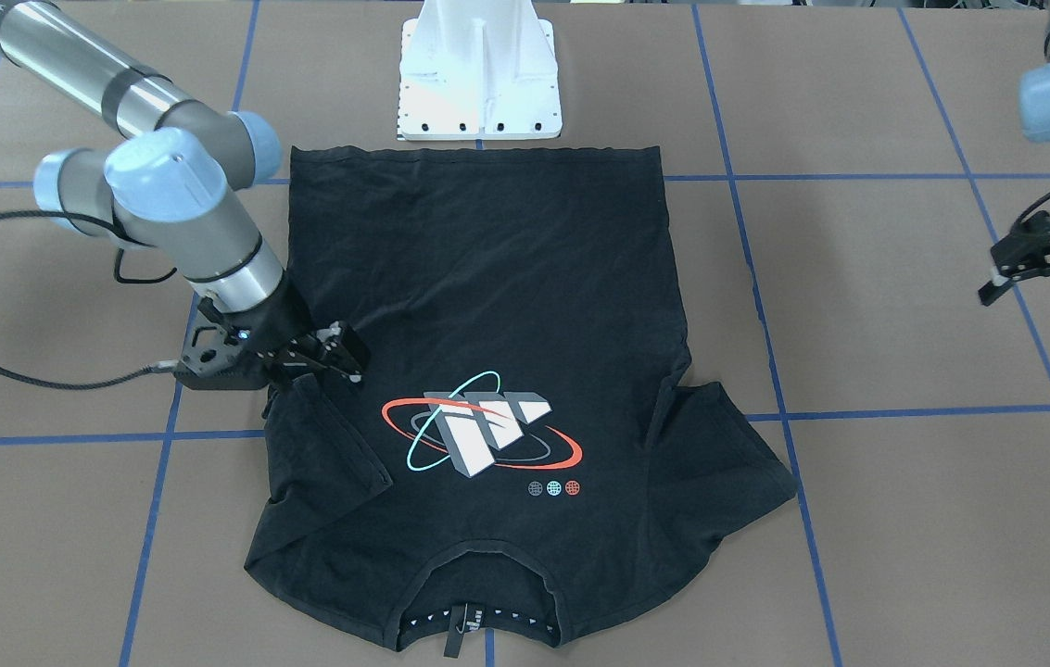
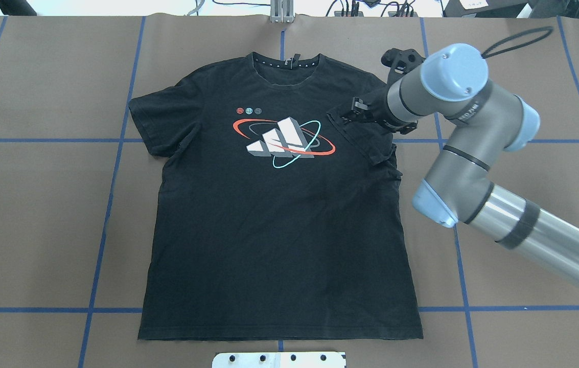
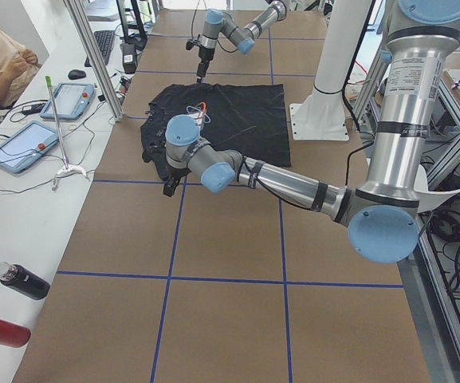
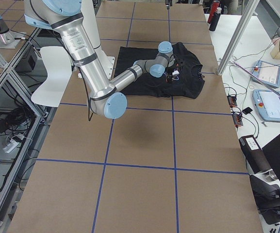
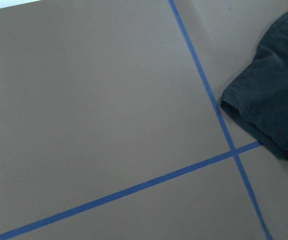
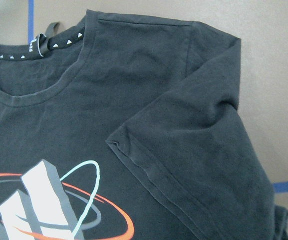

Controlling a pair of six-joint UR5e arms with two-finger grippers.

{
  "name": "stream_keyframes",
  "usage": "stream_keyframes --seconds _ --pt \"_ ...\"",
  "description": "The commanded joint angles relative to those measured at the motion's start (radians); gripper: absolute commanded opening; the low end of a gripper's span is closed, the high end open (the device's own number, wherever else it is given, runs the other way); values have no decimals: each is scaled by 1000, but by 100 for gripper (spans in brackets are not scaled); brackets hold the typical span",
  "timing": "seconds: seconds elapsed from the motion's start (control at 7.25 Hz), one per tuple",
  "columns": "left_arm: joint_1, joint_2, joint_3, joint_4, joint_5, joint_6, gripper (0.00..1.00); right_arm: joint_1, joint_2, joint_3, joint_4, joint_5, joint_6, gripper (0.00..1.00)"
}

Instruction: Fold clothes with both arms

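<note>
Though the T-shirt (image 2: 279,214) lies flat, one sleeve (image 2: 363,142) folds inward

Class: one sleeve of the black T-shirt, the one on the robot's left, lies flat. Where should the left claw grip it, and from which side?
Grip the flat sleeve at its hem, near the outer corner. Come from the outboard side, low over the bare table, where the open left claw hangs. The hem is the sleeve's free edge and faces outward, so a pinch there probably lifts only the sleeve.
</note>
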Motion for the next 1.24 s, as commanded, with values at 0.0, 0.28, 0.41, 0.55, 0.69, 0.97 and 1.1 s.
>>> stream_keyframes --seconds 0.0,0.28,0.41,0.55,0.69,0.97,1.1 --pt "142 -128 94 4 31 -66 100 1 -89 133 -30 60 8 99" --pt "166 -291 332 -22 76 -77 96 1 -205 204 -17 74 18 100" --pt "187 -349 477 -133 77 -79 96 -2 -224 222 -15 74 19 100" --pt "193 -386 608 -292 84 -118 96 -18 -210 214 -15 59 84 100" --pt "196 -408 659 -362 84 -184 94 -17 -210 217 -13 57 99 99" --pt "239 -427 678 -369 148 -207 84 -17 -219 228 -13 56 100 99" --pt "244 -446 702 -369 148 -224 74 -14 -221 229 -13 57 100 96"
